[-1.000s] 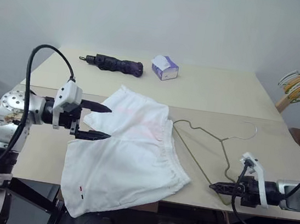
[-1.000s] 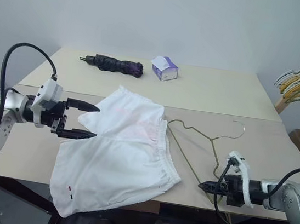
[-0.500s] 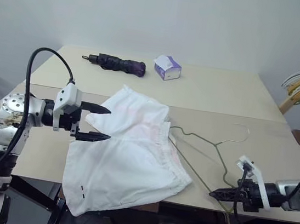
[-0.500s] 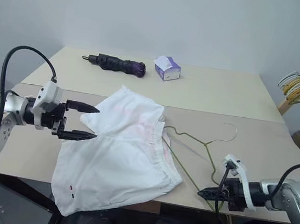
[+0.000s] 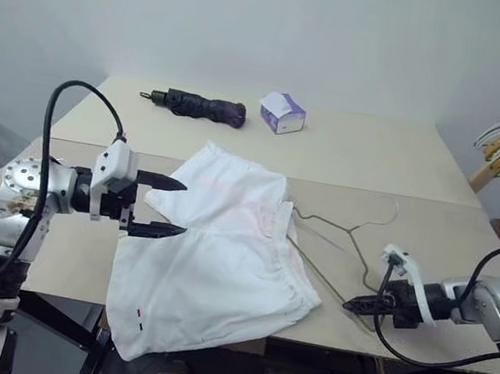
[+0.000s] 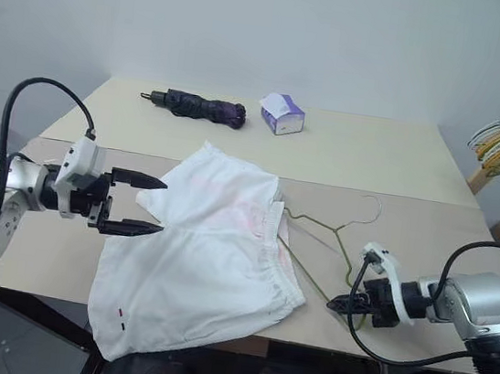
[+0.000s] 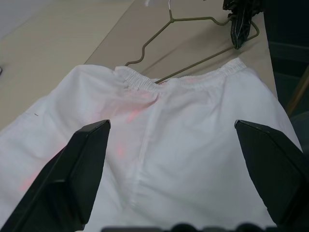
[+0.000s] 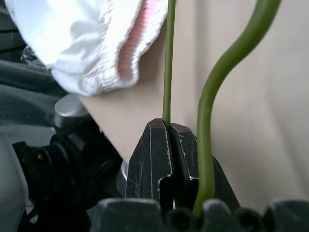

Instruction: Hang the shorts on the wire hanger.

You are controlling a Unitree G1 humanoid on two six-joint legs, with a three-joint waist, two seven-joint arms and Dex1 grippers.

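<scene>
White cloth took up the middle of the table (image 5: 437, 166) in the head views: the shorts (image 5: 212, 265) lay flat, one leg drooping over the near edge, their gathered waistband turned toward my right side. My left gripper (image 5: 166, 206) hovered at the shorts' left edge with its fingers spread wide and nothing between them, pointing across the cloth to the right. My right gripper (image 5: 352, 304) was pinched shut on the near corner of the wire hanger (image 5: 341, 231), whose long bottom wire ran from that corner diagonally up to the waistband and slipped just under it, the hook lying farther back on the table. From my left wrist, the shorts (image 7: 159, 140) filled the space between my two spread fingers (image 7: 79, 169), and past the waistband lay the hanger (image 7: 193, 24) with my right gripper (image 7: 239, 29) at its far corner. From my right wrist, my closed fingertips (image 8: 166, 145) clamped the thin wire, which ran straight ahead beside the waistband (image 8: 133, 53). I judged that the waistband lay straight along that wire from my right gripper, so that arm led.
</scene>
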